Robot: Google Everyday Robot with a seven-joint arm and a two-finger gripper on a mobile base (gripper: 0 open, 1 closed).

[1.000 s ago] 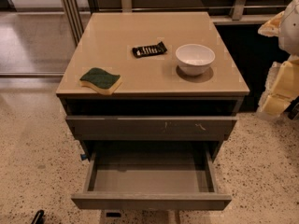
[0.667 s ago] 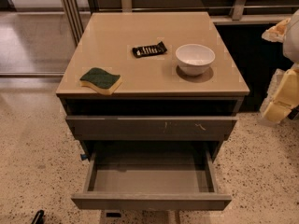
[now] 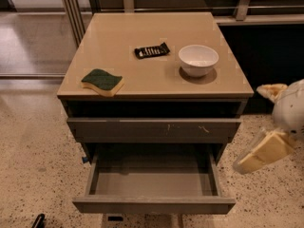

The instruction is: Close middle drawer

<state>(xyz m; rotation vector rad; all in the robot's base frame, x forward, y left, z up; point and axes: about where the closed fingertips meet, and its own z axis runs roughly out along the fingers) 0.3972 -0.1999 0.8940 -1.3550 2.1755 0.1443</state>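
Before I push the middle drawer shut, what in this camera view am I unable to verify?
- gripper: low at the right, beside the cabinet; the frame's right edge cuts it off, arm unseen.
- middle drawer: its rear interior lies in shadow under the scratched drawer front.
- Anything below the middle drawer: hidden by the open drawer itself.
- black packet: print too small to read.
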